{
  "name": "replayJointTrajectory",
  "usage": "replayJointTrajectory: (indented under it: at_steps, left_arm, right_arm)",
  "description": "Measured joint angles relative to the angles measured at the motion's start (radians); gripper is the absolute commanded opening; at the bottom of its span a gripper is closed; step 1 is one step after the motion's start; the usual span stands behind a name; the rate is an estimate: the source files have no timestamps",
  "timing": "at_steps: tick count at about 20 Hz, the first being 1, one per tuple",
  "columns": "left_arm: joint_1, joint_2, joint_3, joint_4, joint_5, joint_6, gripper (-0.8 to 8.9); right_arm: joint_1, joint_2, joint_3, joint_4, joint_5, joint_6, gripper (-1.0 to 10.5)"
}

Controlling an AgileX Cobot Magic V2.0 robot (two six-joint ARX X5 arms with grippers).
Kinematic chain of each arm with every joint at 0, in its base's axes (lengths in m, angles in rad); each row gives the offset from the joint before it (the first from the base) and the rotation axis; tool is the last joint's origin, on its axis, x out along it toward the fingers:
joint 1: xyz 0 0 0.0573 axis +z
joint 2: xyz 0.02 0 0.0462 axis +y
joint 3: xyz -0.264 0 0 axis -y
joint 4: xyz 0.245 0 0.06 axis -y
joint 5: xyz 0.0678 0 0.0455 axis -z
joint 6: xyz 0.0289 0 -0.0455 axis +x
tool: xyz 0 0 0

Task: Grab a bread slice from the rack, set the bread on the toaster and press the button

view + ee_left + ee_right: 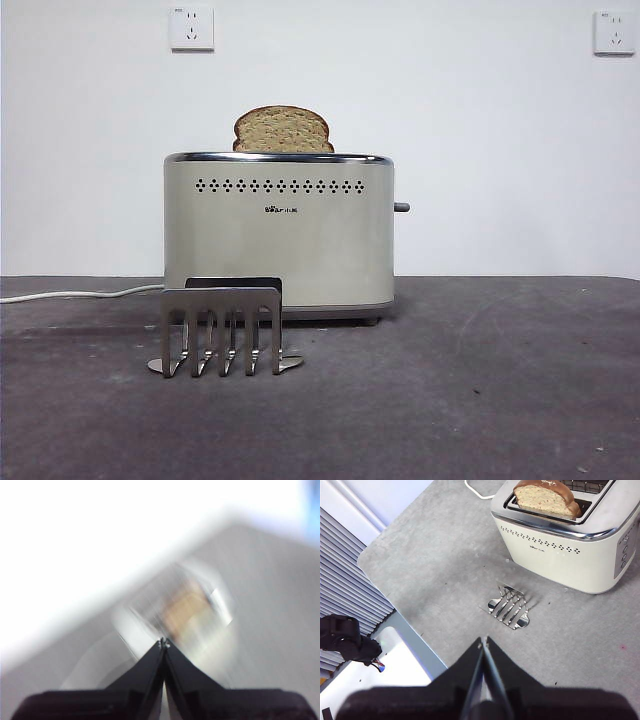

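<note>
While the slice of bread [283, 130] stands in the toaster [280, 235], the rack [224, 330] sits bare before it. Left gripper [163, 642] and right gripper [483, 641] both hang pressed together, holding nothing.

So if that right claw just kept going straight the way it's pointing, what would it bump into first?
Probably the empty metal rack: the shut right gripper points at it over bare table, with the toaster beyond. Depth is hard to judge, so it might meet the tabletop first.

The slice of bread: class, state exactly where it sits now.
In the front view the slice of bread stands upright in the toaster, its domed top poking above the chrome rim, behind the rack.
</note>
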Motion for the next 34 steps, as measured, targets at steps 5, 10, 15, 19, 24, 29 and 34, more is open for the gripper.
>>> replayJointTrajectory:
  at_steps: [5, 10, 15, 19, 24, 29, 34]
  left_arm:
    - [0.221, -0.350, -0.431, 0.489, -0.177, -0.020, -0.04]
    - [0.335, -0.623, -1.004, 0.772, -0.288, -0.050, -0.04]
    - [0.362, -0.838, -1.415, 0.886, -0.302, -0.119, -0.04]
    - [0.383, -0.989, -1.643, 0.888, -0.328, -0.181, -0.04]
    - [0.384, -1.047, -1.728, 0.849, -0.330, -0.242, -0.04]
    - [0.389, -1.046, -1.728, 0.770, -0.315, -0.259, -0.04]
    - [0.389, -1.046, -1.728, 0.769, -0.303, -0.259, -0.04]
  right_arm:
    - [0.000, 0.000, 0.000, 0.000, 0.000, 0.000, 0.0]
    - [0.000, 0.000, 0.000, 0.000, 0.000, 0.000, 0.0]
    - [0.000, 0.000, 0.000, 0.000, 0.000, 0.000, 0.0]
    - [0.000, 0.000, 0.000, 0.000, 0.000, 0.000, 0.0]
    - [0.000, 0.000, 0.000, 0.000, 0.000, 0.000, 0.0]
    - [0.000, 0.000, 0.000, 0.000, 0.000, 0.000, 0.0]
    - [0.000, 0.000, 0.000, 0.000, 0.000, 0.000, 0.0]
